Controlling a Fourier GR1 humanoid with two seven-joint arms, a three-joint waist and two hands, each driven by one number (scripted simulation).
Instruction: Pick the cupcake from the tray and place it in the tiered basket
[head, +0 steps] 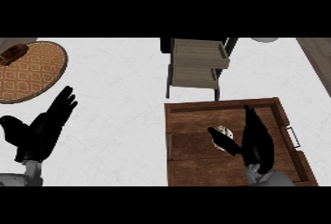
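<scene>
Counter: a white, faintly marbled counter top (129, 109) is seen from steeply above; it fills most of the view.
Far right corner: a strip of brown wood-toned surface (318, 61) is seen beside the white top; what it belongs to cannot be told.
Top edge: a pale round object (264, 39) is cut off by the view's edge and cannot be identified.
Mat: a round woven mat (32, 72) with an orange lattice pattern is laid at the far left; a brown object (13, 54) is seen at its far edge, too partly shown to be named.
Tiered basket: a tiered basket (197, 65) with grey-brown wooden shelves on a dark frame is set at the far centre, just beyond the tray; nothing is seen on its shelves.
Tray: a dark wooden tray (194, 148) with raised rim and a metal handle (294, 136) on its right side is placed at the near right.
Cupcake: the cupcake (223, 131) is located on the tray, near its middle, partly hidden by the thumb.
Right hand: the right hand (255, 140) is held over the tray with fingers extended; the cupcake is bracketed between thumb and fingers, but no closed grasp is shown.
Left hand: the left hand (42, 127) is shown at the near left over the counter, fingers straight, nothing held.
</scene>
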